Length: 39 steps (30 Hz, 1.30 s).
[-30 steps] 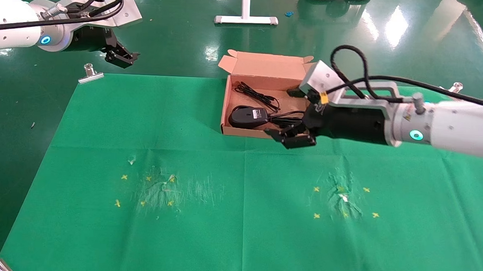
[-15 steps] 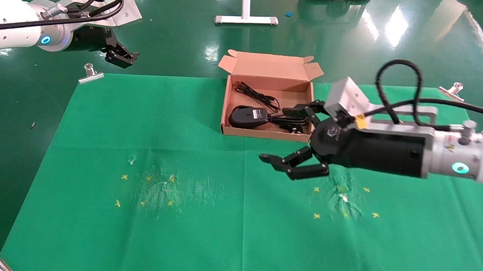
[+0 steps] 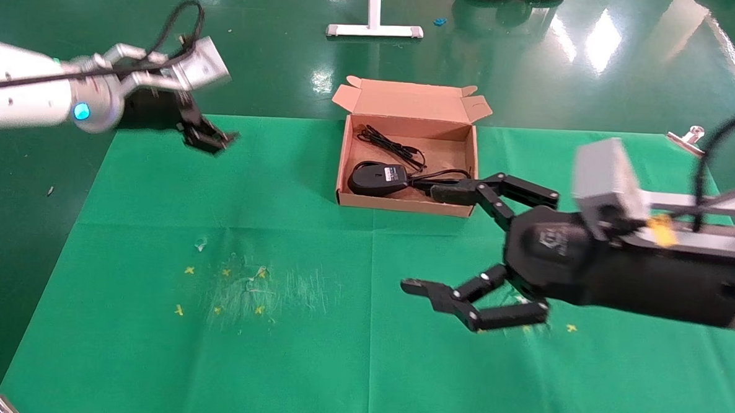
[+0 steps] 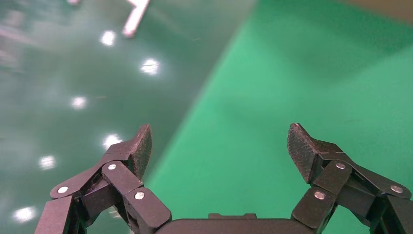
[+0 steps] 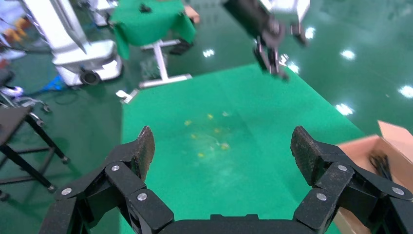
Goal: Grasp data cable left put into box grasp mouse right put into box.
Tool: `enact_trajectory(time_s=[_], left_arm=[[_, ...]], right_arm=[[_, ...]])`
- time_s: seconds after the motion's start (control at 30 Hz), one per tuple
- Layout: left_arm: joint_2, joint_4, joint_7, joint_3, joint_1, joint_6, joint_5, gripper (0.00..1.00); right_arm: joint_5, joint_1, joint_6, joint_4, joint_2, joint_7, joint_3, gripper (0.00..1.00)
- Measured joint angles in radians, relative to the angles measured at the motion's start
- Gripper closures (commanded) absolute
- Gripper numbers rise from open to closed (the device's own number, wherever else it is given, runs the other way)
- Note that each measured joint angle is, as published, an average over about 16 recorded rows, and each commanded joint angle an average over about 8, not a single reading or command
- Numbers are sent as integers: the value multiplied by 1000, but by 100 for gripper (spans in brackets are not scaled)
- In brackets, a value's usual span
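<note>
The brown cardboard box [image 3: 398,203] stands open at the back middle of the green cloth, its lid flap folded back. The black mouse [image 3: 378,177] lies inside near the front wall, its thin cord running right. The looped black data cable [image 3: 390,144] lies inside near the back wall. My right gripper [image 3: 420,240] is open and empty, above the cloth just in front and right of the box; its upper finger overlaps the box's right front corner. My left gripper [image 3: 212,139] is open and empty over the cloth's back left part. A corner of the box [image 5: 389,146] shows in the right wrist view.
Green cloth [image 3: 274,364] covers the table, with yellow cross marks at front left [image 3: 221,293] and under the right gripper. A metal clip [image 3: 687,136] holds the back right corner. A white stand base [image 3: 374,28] sits on the floor behind. The right wrist view shows the left gripper [image 5: 270,48] farther off.
My right gripper has drawn back from the box toward the front right, opening wide and leaving the mouse inside. My left arm has moved right and nearer, over the cloth's back left.
</note>
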Motion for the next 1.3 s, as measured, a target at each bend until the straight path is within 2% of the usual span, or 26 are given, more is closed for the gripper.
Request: enact_trajectory(time_s=[0.27, 0.5, 1.3], left_arm=[[-53, -65, 70, -149, 119, 114, -162, 0], [-100, -122, 131, -279, 222, 213, -303, 0], [-259, -318, 342, -726, 578, 555, -788, 0]], right_arm=[[147, -60, -66, 30, 61, -35, 39, 0], [220, -89, -99, 45, 91, -53, 58, 0], [236, -94, -105, 48, 98, -58, 60, 0]])
